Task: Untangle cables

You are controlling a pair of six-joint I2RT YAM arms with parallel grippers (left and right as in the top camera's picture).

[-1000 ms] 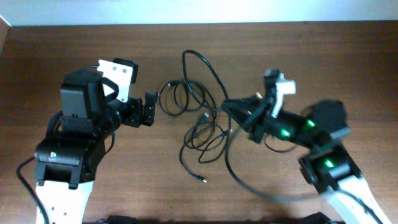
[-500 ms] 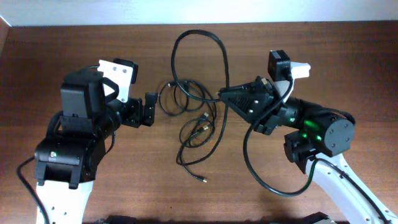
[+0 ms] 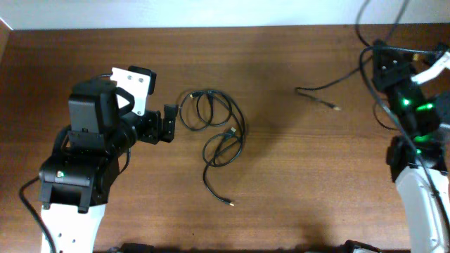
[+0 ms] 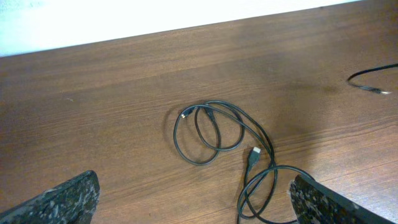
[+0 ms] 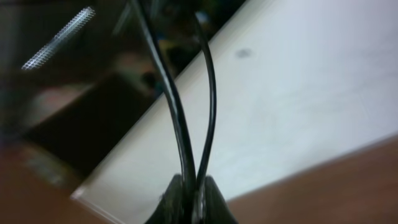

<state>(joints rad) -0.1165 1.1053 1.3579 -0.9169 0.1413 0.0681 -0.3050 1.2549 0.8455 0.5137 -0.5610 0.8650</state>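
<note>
Only right wrist and overhead views show right tool (image 5: 191, 188) pinching a cable (image 5: 176, 118)

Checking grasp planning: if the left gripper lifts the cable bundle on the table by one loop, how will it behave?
Probably floppy: the cable bundle lies in loose, uneven loops, so it should sag and drag. Likely light, being thin. Its overlapping loops may snag on each other rather than fall open.
</note>
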